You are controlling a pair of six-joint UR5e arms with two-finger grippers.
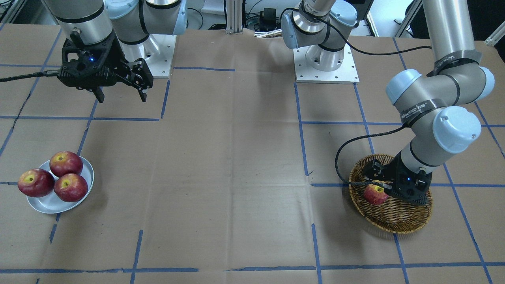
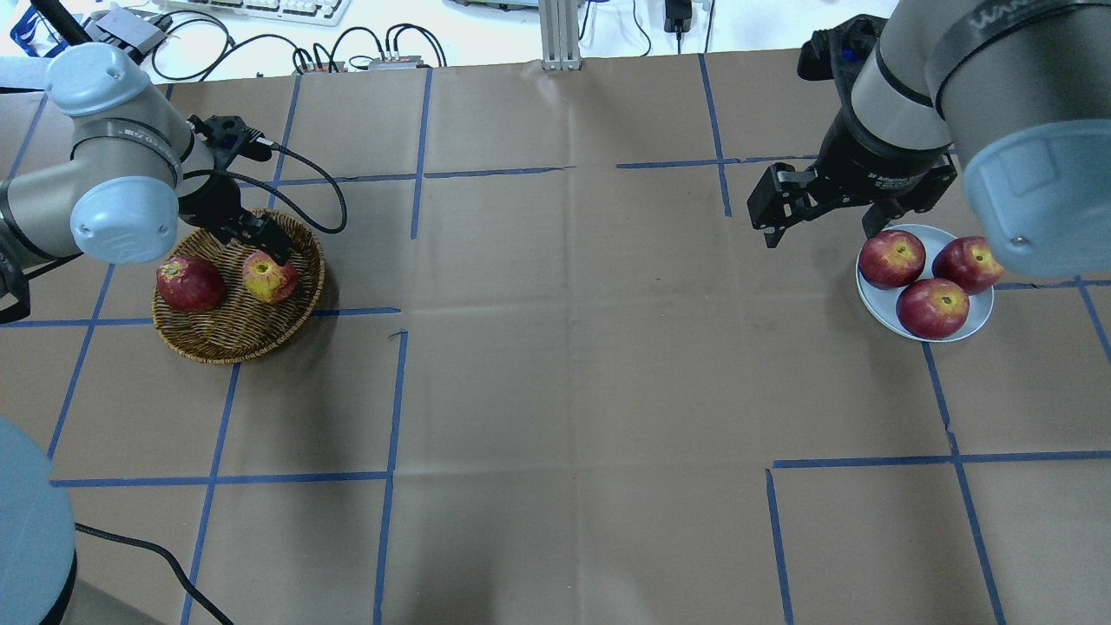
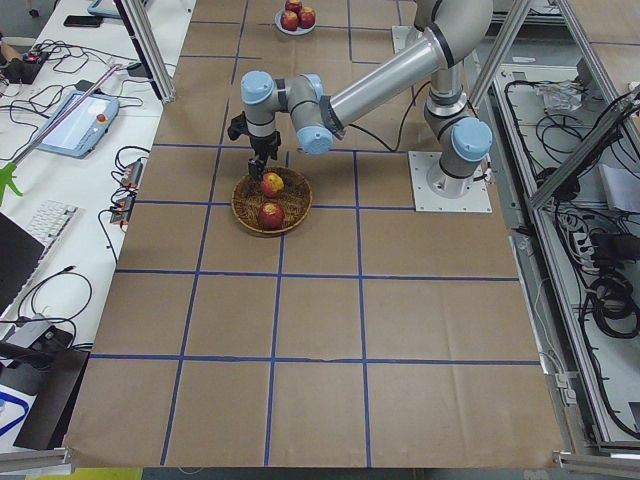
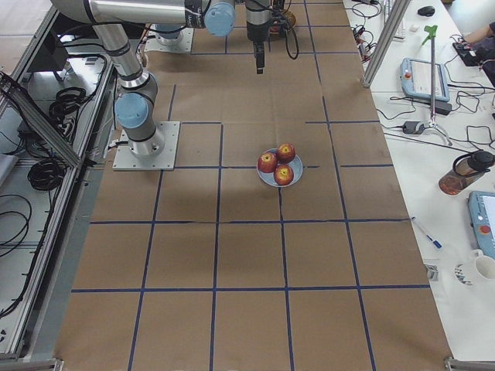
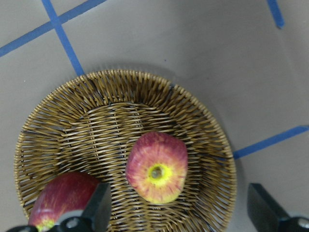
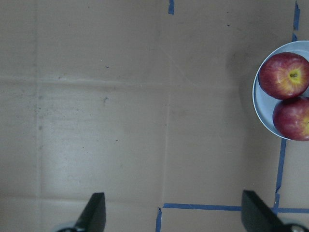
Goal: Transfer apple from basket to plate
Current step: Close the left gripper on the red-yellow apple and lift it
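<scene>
The pinkish-red, yellow-streaked apple [image 2: 270, 278] lies in the woven wicker basket [image 2: 239, 347], stem up, and shows in the left wrist view [image 5: 157, 167] and the front view [image 1: 375, 194]. My left gripper [image 2: 265, 247] is open just above it, with the apple below its fingers [image 5: 99, 208]. The white plate [image 2: 878, 305] at the other end holds three dark red apples [image 2: 933, 308]. My right gripper [image 2: 820, 233] is open and empty, in the air beside the plate [image 6: 258, 108].
A darker red apple [image 2: 189, 283] lies in the basket beside the pinkish one, also in the left wrist view [image 5: 63, 198]. The brown paper table cover carries a blue tape grid [image 2: 399, 391]. Cables and keyboards lie beyond the far edge.
</scene>
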